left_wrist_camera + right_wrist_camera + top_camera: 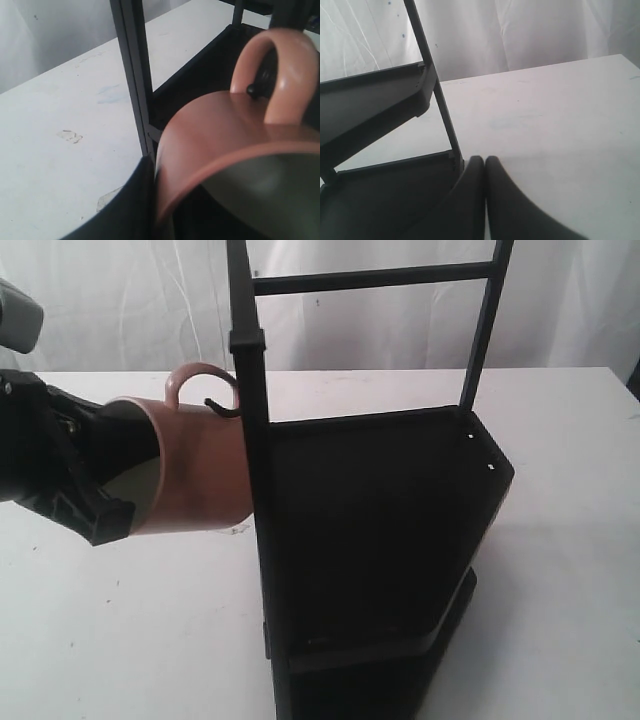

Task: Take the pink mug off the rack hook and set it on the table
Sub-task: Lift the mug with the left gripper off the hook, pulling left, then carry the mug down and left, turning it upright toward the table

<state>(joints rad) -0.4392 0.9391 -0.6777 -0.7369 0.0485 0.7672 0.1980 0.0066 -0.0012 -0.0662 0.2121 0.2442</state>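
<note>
rack (380,530) top cut by upper edge, pink mug (200,470) mouth hidden behind left jaws, its rim blurred close-up

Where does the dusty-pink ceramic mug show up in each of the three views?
Exterior view: left of centre, the dusty-pink ceramic mug lies sideways in the left gripper, handle looped over the thin black metal hook.
Left wrist view: close up in the foreground, beside the black square-bar metal rack.
Right wrist view: not in it.
Shared landmark: that rack.
</note>
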